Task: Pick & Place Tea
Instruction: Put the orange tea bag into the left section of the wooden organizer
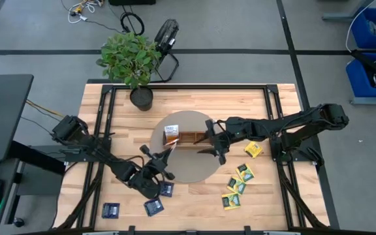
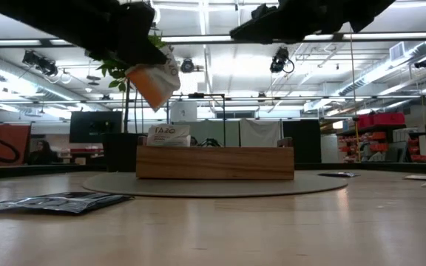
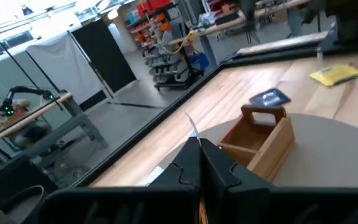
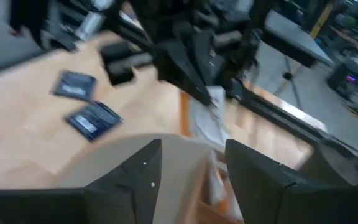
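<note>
- Bench of pale planks carries everything I'm working with: a round grey mat in the middle, a potted plant at the far edge, and tea packets scattered on both sides.
- Wooden tray sits on the mat. From the low view I see one packet with a white face already standing in one end compartment; the other compartments look empty to me, though I can't see into them properly.
- My left arm reaches in from the left, and its pincer hangs above the mat just short of the tray, clamped shut on an orange packet. I read this as the carry step, with the drop into the tray not yet done.
- My right pincer hovers at the tray's other end, well off the bench. Its wrist view shows the two fingers spread apart with nothing between them.
- Yellow-green packets lie in a loose cluster on the bench to the right, one more a little nearer the right arm.
- Dark blue packets lie near the front edge on the left; I count three.
- My judgement: the job is at an early stage, one packet filed, one in the air, and most of the tea waiting on the bench.
</note>
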Robot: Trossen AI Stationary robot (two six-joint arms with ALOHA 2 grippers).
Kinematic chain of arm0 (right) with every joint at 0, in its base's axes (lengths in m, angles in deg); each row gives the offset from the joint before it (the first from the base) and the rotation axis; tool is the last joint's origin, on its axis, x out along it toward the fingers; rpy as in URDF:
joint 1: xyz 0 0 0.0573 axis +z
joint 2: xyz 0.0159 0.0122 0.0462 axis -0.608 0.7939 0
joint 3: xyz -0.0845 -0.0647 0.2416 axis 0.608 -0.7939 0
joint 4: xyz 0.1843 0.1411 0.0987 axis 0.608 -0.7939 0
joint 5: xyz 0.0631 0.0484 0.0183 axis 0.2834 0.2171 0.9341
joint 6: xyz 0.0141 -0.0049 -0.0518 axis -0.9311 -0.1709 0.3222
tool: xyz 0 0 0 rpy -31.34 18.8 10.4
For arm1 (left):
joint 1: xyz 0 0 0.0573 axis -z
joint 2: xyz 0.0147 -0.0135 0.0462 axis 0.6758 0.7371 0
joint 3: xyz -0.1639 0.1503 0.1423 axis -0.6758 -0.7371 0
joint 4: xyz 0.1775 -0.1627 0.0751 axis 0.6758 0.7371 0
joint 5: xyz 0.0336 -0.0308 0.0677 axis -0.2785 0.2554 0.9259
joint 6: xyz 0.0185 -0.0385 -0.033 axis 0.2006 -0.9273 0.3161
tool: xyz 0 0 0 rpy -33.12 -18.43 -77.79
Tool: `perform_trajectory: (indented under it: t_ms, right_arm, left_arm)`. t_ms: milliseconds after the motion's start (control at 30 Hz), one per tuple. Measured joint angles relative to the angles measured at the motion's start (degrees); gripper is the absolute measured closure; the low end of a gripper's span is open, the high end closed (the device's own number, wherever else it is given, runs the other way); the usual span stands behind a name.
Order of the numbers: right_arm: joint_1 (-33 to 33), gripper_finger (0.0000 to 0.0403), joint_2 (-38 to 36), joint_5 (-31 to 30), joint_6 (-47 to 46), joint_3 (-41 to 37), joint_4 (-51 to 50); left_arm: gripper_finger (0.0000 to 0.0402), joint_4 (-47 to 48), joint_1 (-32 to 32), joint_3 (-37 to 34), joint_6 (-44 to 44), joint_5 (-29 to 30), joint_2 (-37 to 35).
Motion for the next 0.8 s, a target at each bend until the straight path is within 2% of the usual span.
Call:
perform_trajectory:
  t_ms: [100, 233, 333, 567, 667, 800]
  right_arm:
    - [-0.5, 0.0218, 0.0, 2.9, -3.5, 0.0, 3.7]
    - [-1.4, 0.0208, 0.0, 3.3, -5.8, 0.0, 7.5]
    - [-1.8, 0.0188, 0.0, 3.9, -7.3, 0.0, 6.5]
    - [-1.7, 0.0143, 0.0, 6.0, -6.9, 0.0, 3.2]
    - [-1.7, 0.0136, 0.0, 7.2, -6.8, 0.0, 2.7]
    - [-1.7, 0.0137, 0.0, 7.3, -6.5, 0.0, 1.7]
  left_arm:
    - [0.0400, -5.5, 1.0, 0.0, 6.1, 0.0, 0.0]
    - [0.0400, -15.2, 1.7, 0.0, 17.8, -3.9, 0.0]
    - [0.0400, -22.4, 1.9, 0.0, 25.7, -7.0, 0.0]
    - [0.0400, -34.8, 0.8, -1.2, 35.1, -12.9, 0.0]
    - [0.0400, -45.7, 0.7, -5.1, 37.8, -15.1, 0.0]
    - [0.0400, -65.6, 0.7, -13.2, 41.7, -20.0, 0.0]
